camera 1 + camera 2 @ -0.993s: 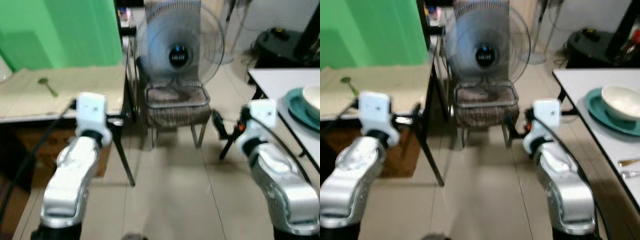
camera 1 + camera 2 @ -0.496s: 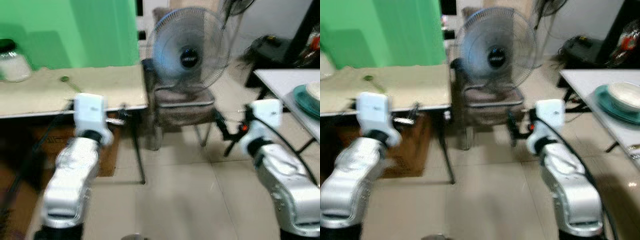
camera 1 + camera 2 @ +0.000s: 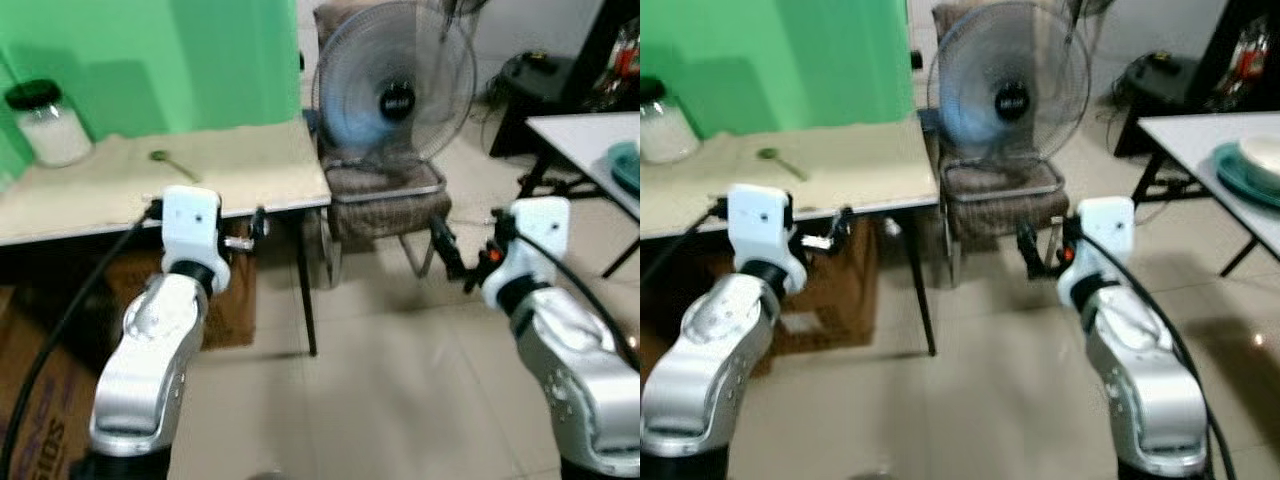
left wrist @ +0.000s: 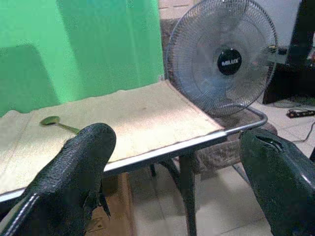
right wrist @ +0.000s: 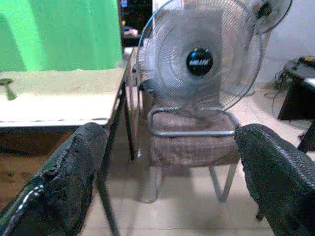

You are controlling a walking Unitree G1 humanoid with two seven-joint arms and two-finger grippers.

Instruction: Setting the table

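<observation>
Both grippers, left [image 4: 172,162] and right [image 5: 167,162], hung with fingers apart, empty, the left one roughly facing the small green metal spoon [image 3: 172,163] on the far-left cloth-covered surface [image 3: 250,175], likely for pickup.

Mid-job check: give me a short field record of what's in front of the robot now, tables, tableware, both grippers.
left table: beige cloth-covered table, on the robot's left
on left table: green spoon; white-filled glass jar with black lid
centre: grey electric fan standing on a brown chair
right table: white table bearing a teal plate
left gripper: open, holding nothing
right gripper: open, holding nothing
</observation>
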